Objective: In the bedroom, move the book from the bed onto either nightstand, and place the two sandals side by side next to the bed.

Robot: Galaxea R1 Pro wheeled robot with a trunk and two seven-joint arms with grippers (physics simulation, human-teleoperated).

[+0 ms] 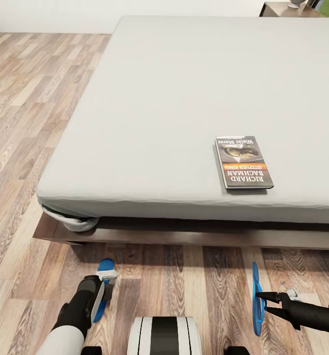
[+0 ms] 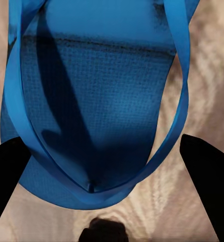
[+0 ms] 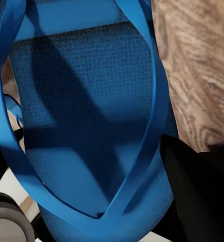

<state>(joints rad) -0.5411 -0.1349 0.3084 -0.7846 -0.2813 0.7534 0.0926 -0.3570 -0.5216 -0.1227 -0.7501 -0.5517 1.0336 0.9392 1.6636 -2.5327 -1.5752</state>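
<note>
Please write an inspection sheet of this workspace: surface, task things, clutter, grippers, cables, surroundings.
Surface: wood-plank floor.
Job's things: book flat on the bed near its front edge; left sandal and right sandal, well apart in the head view; nightstand behind the bed.
Clutter: nothing seen.
Grippers: left gripper straddles the left sandal; right gripper at the right sandal, grip unclear.
Cables: nothing seen.
Surroundings: white wall.

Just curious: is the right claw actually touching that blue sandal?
Touching. In the head view the right claw pinches the sandal, which stands on edge.
</note>
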